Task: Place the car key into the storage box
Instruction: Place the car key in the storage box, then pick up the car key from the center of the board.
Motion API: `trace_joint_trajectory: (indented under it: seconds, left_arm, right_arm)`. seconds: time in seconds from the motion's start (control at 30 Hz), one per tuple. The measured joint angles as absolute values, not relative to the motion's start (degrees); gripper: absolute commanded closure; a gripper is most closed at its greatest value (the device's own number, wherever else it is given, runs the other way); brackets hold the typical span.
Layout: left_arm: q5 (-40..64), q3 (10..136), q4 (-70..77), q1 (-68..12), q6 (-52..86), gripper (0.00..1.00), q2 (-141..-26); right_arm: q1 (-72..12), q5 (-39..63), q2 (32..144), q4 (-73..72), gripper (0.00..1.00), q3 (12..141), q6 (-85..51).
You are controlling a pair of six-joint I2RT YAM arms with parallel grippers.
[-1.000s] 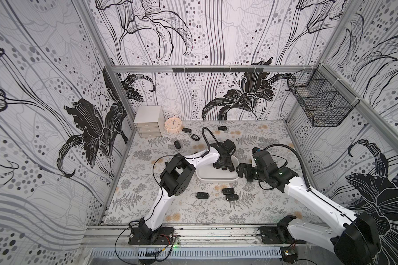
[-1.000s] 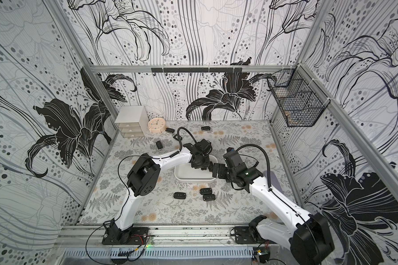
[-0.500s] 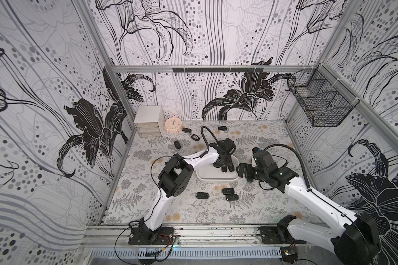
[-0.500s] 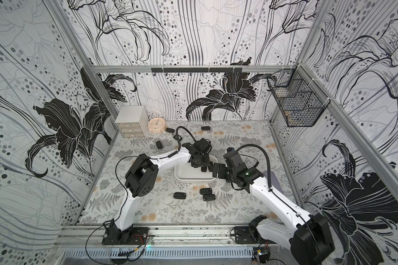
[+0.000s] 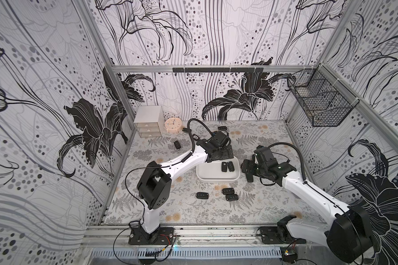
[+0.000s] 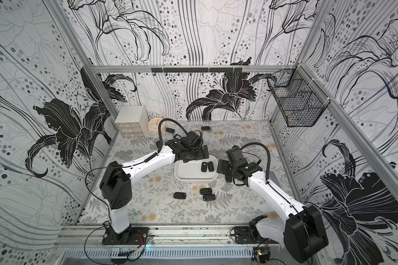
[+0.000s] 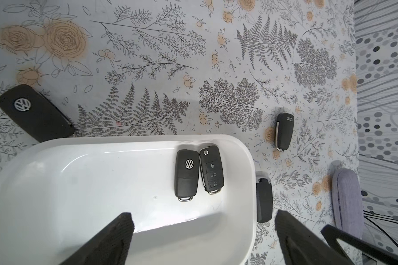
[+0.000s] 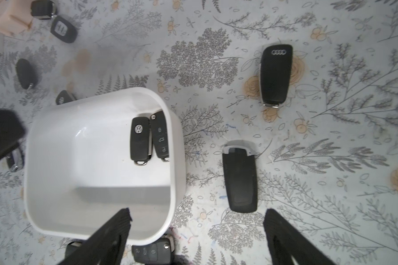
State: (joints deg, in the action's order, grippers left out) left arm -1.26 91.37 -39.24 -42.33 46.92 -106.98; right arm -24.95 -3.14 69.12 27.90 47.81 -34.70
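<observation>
The white storage box (image 5: 211,176) sits mid-table, and two black car keys lie side by side at its right end: a VW-badged key (image 7: 187,175) and a button-side key (image 7: 211,171). My left gripper (image 7: 202,214) hangs over the box's far edge, open wide and holding nothing. Just right of the box, well above the table, my right gripper (image 8: 197,212) is open and empty too. A plain black key fob (image 8: 239,176) lies on the table ahead of it, beside the box wall (image 8: 177,160). Both grippers show in a top view, left gripper (image 5: 223,154) and right gripper (image 5: 247,171).
Three loose keys (image 5: 228,191) lie in front of the box and several more behind it, including an Audi key (image 8: 275,75). A grey drawer cabinet (image 5: 148,125) and a pink clock (image 5: 173,125) stand at the back left. A black wire basket (image 5: 319,107) hangs on the right wall.
My left gripper has gone from partly open to wide open above the box. The right gripper has stayed beside the box, jaws slightly narrower.
</observation>
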Motion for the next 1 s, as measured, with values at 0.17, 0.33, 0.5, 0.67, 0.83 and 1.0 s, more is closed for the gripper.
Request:
trace_joint_trajectory:
  seconds: [0.17, 0.33, 0.5, 0.67, 0.83, 1.0]
  left_arm:
    - [-1.2, 85.8, -38.2, -41.7, 45.5, 0.01, -101.1]
    - [-1.3, 81.7, -37.2, -40.9, 43.7, 0.01, -95.4]
    - [-1.2, 78.5, -35.4, -40.5, 41.8, 0.01, -91.1]
    - [-1.0, 75.8, -34.8, -40.0, 40.0, 0.01, -89.0]
    - [-1.0, 75.2, -34.1, -39.1, 38.8, 0.01, -88.2]
    - [-0.9, 75.2, -33.8, -38.3, 38.8, 0.01, -88.3]
  right_arm:
    - [-23.9, -4.0, 71.9, 29.7, 0.13, 48.9, -35.0]
    - [-23.4, -5.4, 74.2, 30.9, 0.13, 49.6, -35.2]
    - [-21.2, -7.0, 76.1, 31.8, 0.13, 50.3, -35.4]
    - [-18.3, -7.6, 80.5, 31.9, 0.16, 53.2, -35.3]
    - [-15.5, -7.7, 87.0, 31.2, 0.21, 57.3, -34.3]
    - [-12.7, -6.9, 94.3, 30.5, 0.26, 62.6, -31.8]
